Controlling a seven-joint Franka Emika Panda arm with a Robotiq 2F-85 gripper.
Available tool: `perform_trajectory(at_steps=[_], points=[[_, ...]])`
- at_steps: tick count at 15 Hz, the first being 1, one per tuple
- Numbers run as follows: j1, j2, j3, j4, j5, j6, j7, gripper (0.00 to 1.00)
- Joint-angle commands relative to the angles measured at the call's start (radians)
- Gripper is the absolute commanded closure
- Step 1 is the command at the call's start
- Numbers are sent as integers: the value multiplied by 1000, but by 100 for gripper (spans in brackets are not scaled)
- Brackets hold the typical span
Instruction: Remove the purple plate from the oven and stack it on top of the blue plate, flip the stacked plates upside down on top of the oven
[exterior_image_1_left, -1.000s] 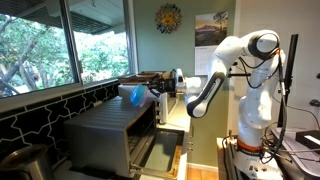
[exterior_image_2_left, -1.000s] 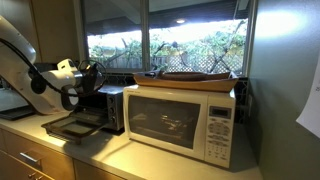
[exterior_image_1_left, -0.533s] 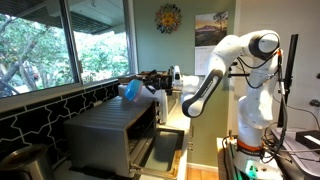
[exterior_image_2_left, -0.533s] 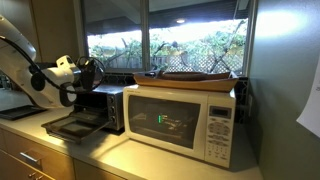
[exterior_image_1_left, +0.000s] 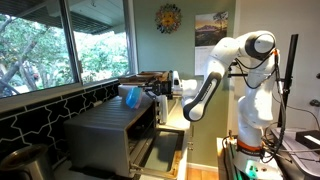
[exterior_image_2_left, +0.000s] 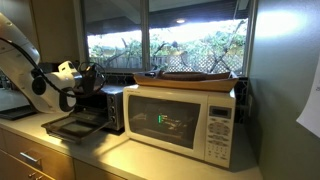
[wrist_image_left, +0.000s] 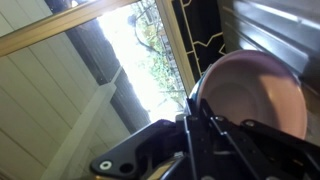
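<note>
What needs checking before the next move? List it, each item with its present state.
1. Oven door down and open: ok.
2. Purple plate out of the oven, directly ahead of the jaws in the wrist view: ok.
3. Blue plate up at the oven's top, beside the jaws: ok.
4. Jaws shut firmly on a plate rim: ok.
5. Purple plate stacked on the blue one: cannot tell.
</note>
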Motion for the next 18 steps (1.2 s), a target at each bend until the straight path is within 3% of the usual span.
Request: perform_trajectory(at_steps=[1,3,4,5,11,14,18], points=[[17,18,-9,-18,33,1,-32,98],[15,16,-13,-21,21,-1,-32,98],[13,16,-16,-25,12,-1,-29,86],[13,18,-19,-34,5,-1,-21,67],[9,24,-40,-40,-35,-73,-11,24],[9,-35,-54,-31,-75,-178,24,1],[4,-124,-79,-11,-177,-398,76,0]])
